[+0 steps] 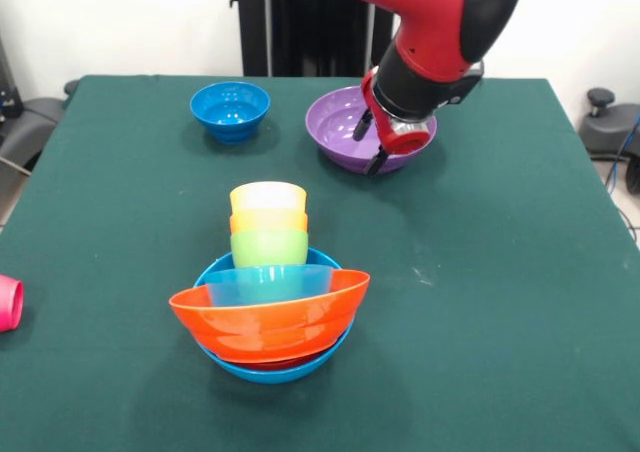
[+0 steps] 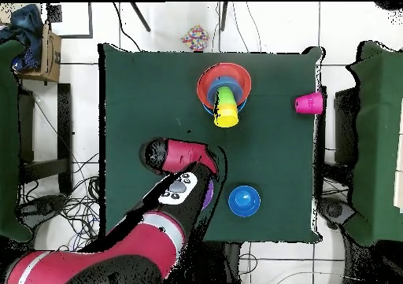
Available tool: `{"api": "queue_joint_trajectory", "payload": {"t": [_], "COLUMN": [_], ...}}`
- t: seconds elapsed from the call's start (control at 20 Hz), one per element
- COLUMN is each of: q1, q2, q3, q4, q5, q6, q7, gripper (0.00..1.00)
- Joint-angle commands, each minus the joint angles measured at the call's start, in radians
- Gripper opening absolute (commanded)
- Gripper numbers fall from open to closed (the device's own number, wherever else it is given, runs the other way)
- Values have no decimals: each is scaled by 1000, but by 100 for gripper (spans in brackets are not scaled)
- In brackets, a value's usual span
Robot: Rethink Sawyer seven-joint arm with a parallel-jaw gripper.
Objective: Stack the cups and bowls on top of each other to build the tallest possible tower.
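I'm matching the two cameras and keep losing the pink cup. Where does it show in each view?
Front view: the pink cup lies on its side at the left edge, partly cut off, left of the tower.
Overhead view: it lies at the table's right edge, right of the tower.
Shared landmark: the tower, the cup's nearest neighbour in both views.

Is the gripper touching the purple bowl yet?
Cannot tell. In the front view the gripper overlaps the purple bowl, but no contact or gap shows plainly; overhead, the arm covers the bowl.
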Motion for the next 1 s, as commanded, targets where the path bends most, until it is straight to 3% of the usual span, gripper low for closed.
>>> {"api": "queue_joint_trajectory", "payload": {"t": [0.05,0.45,0.75,0.8,1.0], "q1": [18,32,34,35,31], "q2": [76,115,112,110,105], "q3": [68,72,72,72,64], "q4": [-47,-42,-32,-31,-53], "q5": [22,56,68,75,69], "q6": [14,-43,-41,-38,-1], "q7": [133,176,156,158,143], "gripper": [100,100,100,0,0]}}
